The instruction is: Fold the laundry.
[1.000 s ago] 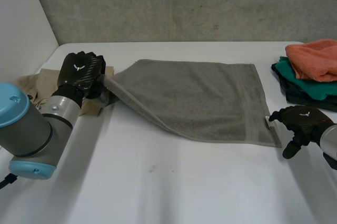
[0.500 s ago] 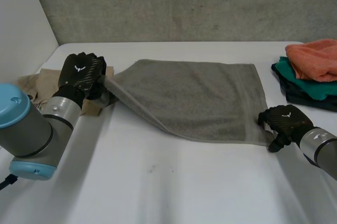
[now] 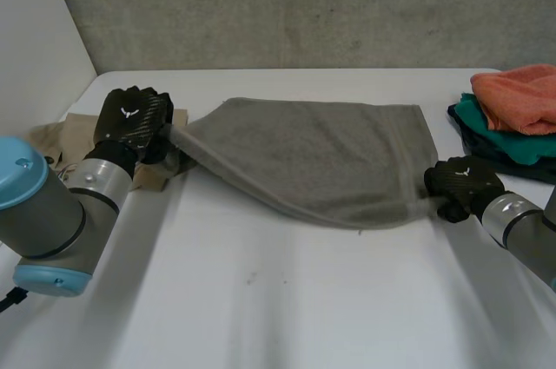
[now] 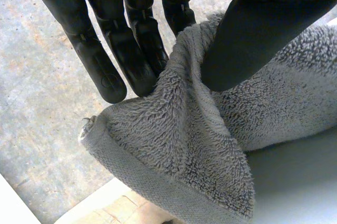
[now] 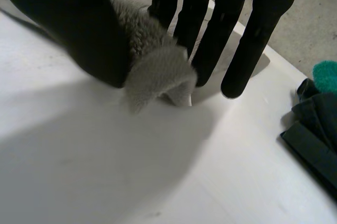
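Closest in, the white surface (image 3: 287, 299) is lying bare. Just beyond it, the right hand (image 3: 459, 183) is gripping the near right corner of the grey towel (image 3: 313, 156). In its wrist view the thumb is pressing a curl of terry against the fingers (image 5: 210, 29), so this hand is grasping cloth.

The towel is stretching across the middle of the surface between the two hands. Its near edge is sagging in a shallow curve and its far edge is lying flat.

At the towel's left end, the left hand (image 3: 130, 119) is clamping a corner, seemingly the near one, between thumb and fingers (image 4: 131, 50). The cloth is bunching into a narrow neck there. A beige cloth (image 3: 56, 136) is lying beside and partly under that hand.

Farther back at the right, a folded stack is sitting with an orange cloth (image 3: 519, 95) on a teal cloth (image 3: 486, 121), and something dark beneath them.

The towel's first fold seems to be starting, with both near corners taken up. The next move is probably calling for both hands to carry the near edge over to the far edge. They would need to travel level and together, with enough tension for the edges to meet squarely.
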`<control>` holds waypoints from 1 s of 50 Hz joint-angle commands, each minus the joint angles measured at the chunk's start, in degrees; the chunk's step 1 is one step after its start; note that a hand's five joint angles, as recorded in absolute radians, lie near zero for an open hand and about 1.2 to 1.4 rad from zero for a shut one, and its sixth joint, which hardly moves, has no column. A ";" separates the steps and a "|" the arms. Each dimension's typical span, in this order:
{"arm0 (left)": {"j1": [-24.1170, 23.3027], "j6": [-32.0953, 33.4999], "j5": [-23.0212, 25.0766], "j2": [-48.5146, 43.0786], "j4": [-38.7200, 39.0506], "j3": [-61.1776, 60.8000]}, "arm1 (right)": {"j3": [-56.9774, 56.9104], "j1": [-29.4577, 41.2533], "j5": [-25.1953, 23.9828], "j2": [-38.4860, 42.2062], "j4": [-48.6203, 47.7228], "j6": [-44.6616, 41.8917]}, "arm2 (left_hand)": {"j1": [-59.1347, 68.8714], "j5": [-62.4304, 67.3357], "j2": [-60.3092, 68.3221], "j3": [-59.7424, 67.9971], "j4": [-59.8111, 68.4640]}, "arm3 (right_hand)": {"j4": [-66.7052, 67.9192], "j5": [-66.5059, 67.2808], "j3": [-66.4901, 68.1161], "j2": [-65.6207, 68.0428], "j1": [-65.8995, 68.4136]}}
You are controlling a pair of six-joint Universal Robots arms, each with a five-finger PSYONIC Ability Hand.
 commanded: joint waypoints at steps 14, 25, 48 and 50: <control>2.86 7.01 0.26 22.65 -20.47 8.33 | -14.52 0.02 7.38 -31.32 21.30 -4.43 | 14.06 13.60 11.30 11.50 11.15 | 16.73 17.16 16.72 16.40 17.33; 3.04 17.64 3.60 21.12 -35.88 15.29 | -25.08 0.45 11.95 -32.67 38.46 -12.95 | 14.06 13.60 11.30 11.50 11.15 | 16.73 17.16 16.72 16.40 17.33; 0.32 25.40 2.81 -11.43 -11.14 41.83 | -42.13 9.15 26.37 -7.43 -3.27 -12.61 | 14.06 13.60 11.30 11.50 11.15 | 16.73 17.16 16.72 16.40 17.33; -0.21 21.45 2.55 -8.19 -3.66 40.96 | -42.04 9.33 26.54 -8.13 -6.61 -11.82 | 14.06 13.60 11.30 11.50 11.15 | 16.73 17.16 16.72 16.40 17.33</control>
